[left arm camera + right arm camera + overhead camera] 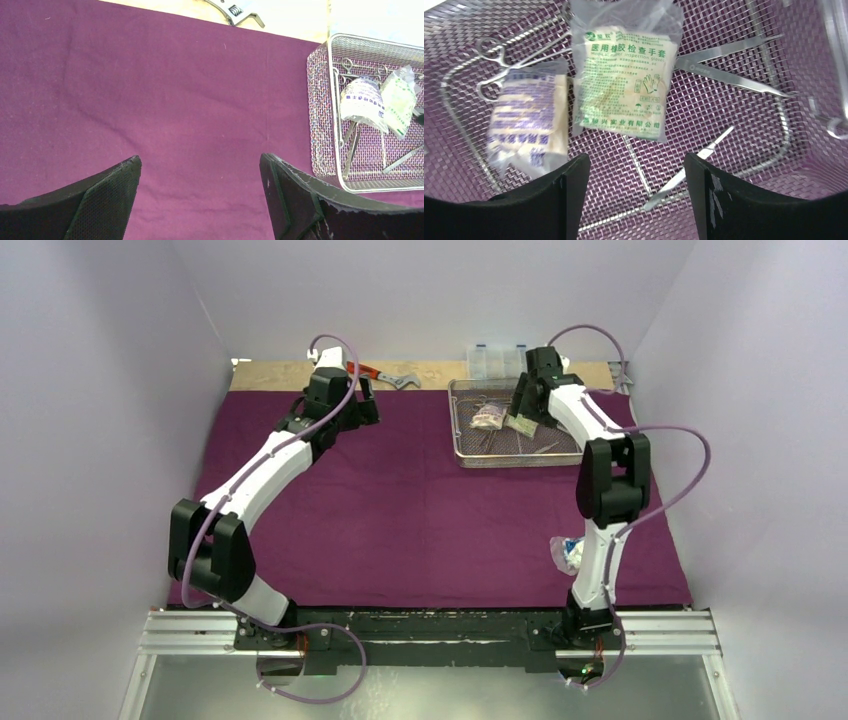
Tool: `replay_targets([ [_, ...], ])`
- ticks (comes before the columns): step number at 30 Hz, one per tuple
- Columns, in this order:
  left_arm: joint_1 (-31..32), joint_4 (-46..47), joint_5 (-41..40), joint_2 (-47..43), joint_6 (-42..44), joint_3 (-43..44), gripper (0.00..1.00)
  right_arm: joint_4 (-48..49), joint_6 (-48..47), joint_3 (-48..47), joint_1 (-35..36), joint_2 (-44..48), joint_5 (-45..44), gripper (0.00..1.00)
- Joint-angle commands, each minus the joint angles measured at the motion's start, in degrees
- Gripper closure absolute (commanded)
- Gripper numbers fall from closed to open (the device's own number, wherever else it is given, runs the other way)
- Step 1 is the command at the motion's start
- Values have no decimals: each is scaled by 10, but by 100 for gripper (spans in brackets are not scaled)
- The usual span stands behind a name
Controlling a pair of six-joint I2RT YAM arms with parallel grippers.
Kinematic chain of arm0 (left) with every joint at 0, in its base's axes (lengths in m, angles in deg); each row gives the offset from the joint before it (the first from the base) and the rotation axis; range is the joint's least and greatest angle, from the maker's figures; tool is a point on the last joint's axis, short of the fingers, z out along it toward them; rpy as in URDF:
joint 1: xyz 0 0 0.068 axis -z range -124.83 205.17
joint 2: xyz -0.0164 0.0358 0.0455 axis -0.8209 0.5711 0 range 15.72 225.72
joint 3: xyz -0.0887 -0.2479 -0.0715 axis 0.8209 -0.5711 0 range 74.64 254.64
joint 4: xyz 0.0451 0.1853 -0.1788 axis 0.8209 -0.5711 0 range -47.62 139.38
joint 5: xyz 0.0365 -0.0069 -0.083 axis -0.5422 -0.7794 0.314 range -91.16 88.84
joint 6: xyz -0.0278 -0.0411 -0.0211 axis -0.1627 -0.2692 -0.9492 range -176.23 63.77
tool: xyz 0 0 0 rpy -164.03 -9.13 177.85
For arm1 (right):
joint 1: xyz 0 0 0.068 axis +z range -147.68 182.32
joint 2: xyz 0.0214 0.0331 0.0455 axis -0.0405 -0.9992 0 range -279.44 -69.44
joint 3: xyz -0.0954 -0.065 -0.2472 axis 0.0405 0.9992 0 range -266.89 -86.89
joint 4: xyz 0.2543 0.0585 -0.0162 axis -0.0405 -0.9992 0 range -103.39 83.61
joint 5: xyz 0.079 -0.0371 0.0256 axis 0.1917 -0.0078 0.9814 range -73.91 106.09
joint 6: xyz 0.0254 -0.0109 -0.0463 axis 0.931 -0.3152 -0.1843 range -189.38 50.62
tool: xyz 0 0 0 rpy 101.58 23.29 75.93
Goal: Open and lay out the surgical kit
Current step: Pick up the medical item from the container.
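Wire-mesh tray (462, 430): upper right of centre in the top view, on purple cloth (400, 510). In tray: green-printed packet (624, 85), blue-printed packet (526, 120) left of it, forceps (524, 62), tweezers (724, 75). Third packet (566, 553): on cloth, lower right. Right gripper (636, 157): above tray, jaws apart, holding nothing. Left gripper (200, 157): upper left, jaws apart over bare cloth.

- A robotics lab test cell: plain pale walls (110, 390) box in the wooden table (270, 375) on three sides.
- White-and-black left arm (270, 465) and right arm (600, 540) are bolted to a silver aluminium rail (450, 635).
- A large dark-purple cloth (420, 510) covers the work surface.
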Motion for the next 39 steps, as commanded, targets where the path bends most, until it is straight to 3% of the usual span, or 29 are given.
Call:
replay_targets([
  [1, 0, 11, 5, -27, -10, -4, 13, 1, 11, -59, -14, -52, 18, 27],
  [6, 0, 10, -3, -29, -8, -3, 13, -2, 7, -107, -21, -113, 18, 37],
  [10, 0, 6, -6, -21, -6, 8, 13, -2, 4, -122, -23, -135, 19, 54],
  [16, 0, 6, -7, -13, -5, 14, 13, 3, -8, -116, -24, -120, 20, 100],
  [22, 0, 7, 0, -8, -6, 18, 13, -18, -20, -111, -24, -72, 15, 100],
  [28, 0, 6, 5, -12, -6, 15, 13, -63, -21, -50, -24, 41, 39, 100],
  [39, 1, 9, 28, -51, -15, -28, 13, -182, 4, 228, 3, 309, 164, 100],
])
